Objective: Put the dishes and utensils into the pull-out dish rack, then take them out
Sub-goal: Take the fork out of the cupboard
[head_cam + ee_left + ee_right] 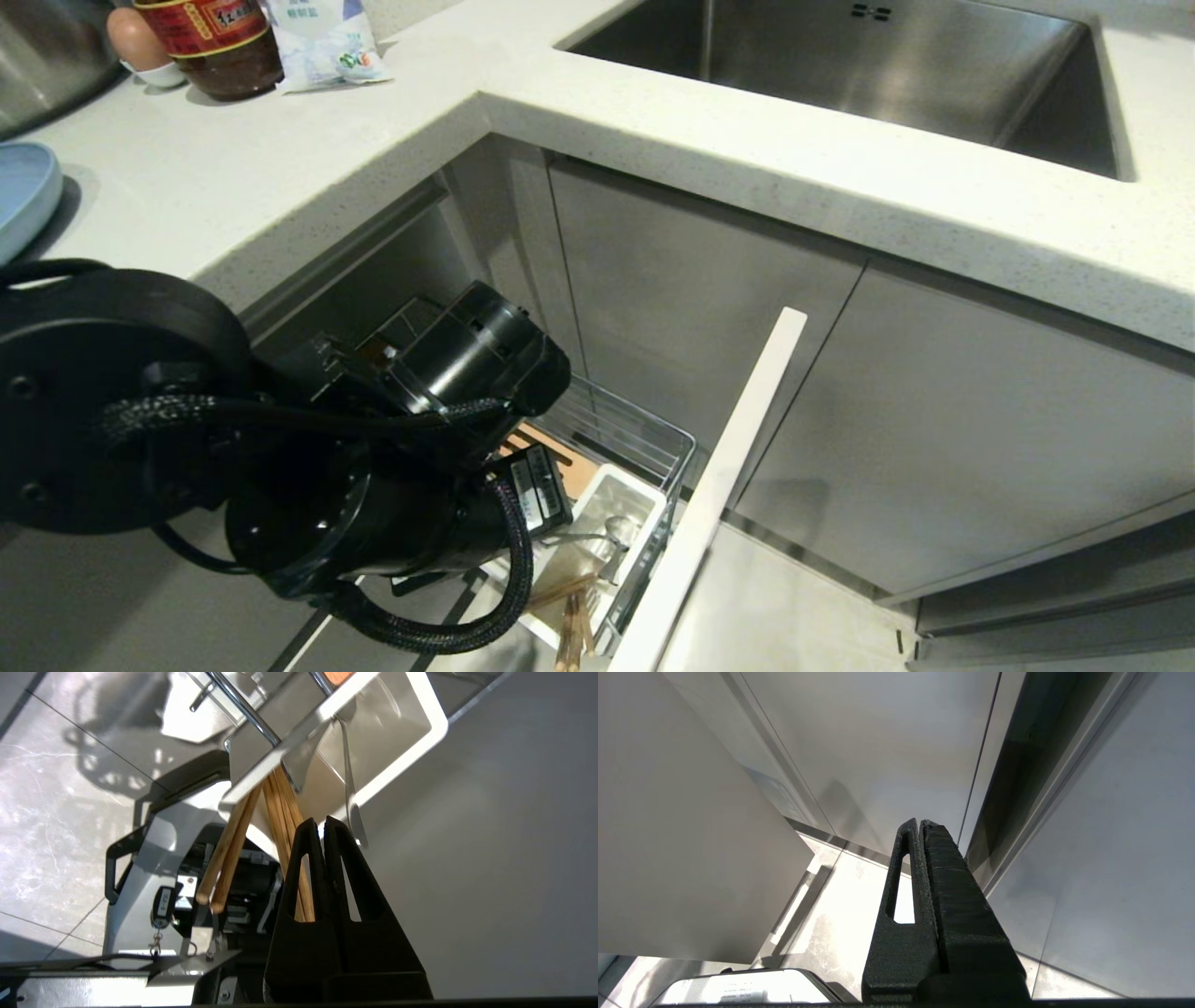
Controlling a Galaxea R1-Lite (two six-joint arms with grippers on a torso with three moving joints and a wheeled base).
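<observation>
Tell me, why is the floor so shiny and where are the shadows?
Left wrist view: light glares off the pale floor, and a dark shadow lies across it near the rack. Head view: the sink gleams, while the space under the counter is dim. Right wrist view: a bright patch shows on the floor past the shut right gripper.

1. The left arm is filling the picture's eight o'clock, reaching over the pull-out rack.
2. Chopsticks and a spoon are lying in the white caddy at six o'clock.
3. A blue plate is resting at ten o'clock.
</observation>
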